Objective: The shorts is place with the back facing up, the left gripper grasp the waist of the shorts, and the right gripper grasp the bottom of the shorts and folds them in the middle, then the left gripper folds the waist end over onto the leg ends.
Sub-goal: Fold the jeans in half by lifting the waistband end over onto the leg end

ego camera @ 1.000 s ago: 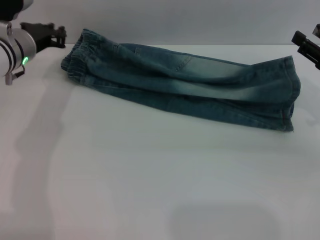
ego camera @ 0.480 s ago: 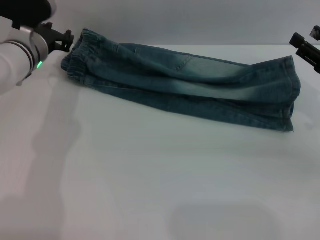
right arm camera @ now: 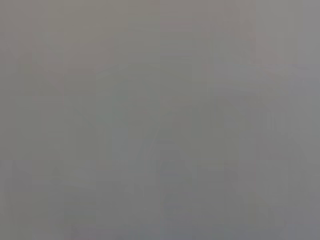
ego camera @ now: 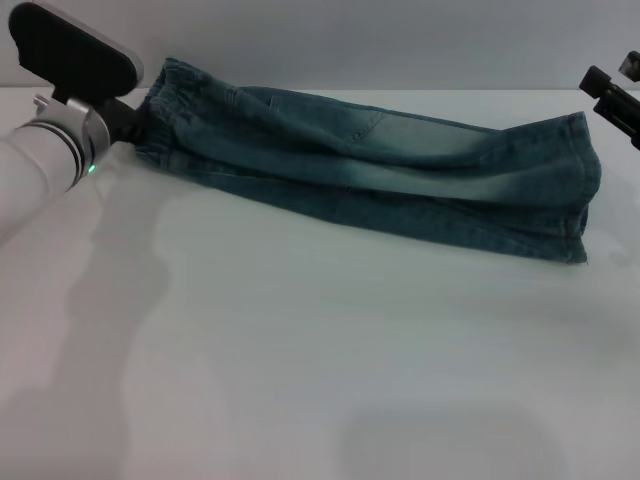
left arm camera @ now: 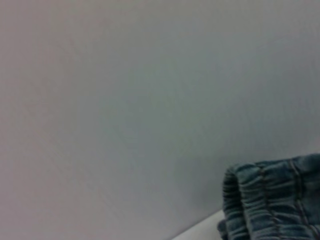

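Left gripper (ego camera: 128, 122) sits at my waist (ego camera: 160, 100) end, grip state not discernible; shorts (ego camera: 380, 165) run lengthwise rightward toward leg ends (ego camera: 580, 190), near right gripper (ego camera: 612, 100).

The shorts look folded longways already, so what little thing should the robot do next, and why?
Probably close the left gripper on the waist. The shorts already lie folded lengthwise on the table, and that gripper sits right at the gathered waist end, so the waist needs gripping before it can be carried over onto the leg ends. The right gripper waits off by the far edge.
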You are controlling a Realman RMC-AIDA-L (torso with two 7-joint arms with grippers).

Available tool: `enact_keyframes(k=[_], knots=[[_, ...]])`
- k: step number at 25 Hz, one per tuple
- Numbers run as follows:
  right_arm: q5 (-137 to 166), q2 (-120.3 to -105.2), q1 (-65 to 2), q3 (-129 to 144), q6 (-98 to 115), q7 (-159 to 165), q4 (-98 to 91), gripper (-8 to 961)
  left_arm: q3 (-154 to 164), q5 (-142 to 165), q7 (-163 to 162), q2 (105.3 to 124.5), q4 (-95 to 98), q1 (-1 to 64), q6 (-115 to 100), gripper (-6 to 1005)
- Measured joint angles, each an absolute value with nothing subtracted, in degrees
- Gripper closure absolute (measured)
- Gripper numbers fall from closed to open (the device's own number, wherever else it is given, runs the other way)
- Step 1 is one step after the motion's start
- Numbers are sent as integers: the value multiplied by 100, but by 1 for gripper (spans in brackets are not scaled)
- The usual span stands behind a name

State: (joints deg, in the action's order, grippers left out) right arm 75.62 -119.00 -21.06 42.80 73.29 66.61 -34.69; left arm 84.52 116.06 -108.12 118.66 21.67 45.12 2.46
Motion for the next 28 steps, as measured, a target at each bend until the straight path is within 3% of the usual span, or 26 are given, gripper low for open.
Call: enact_keyframes(k=[28], knots=[[7558,-11873,-1983,4052,7408,6543,-3211,301,9101,11607,-10836,11882,2816,4175,-818,519]])
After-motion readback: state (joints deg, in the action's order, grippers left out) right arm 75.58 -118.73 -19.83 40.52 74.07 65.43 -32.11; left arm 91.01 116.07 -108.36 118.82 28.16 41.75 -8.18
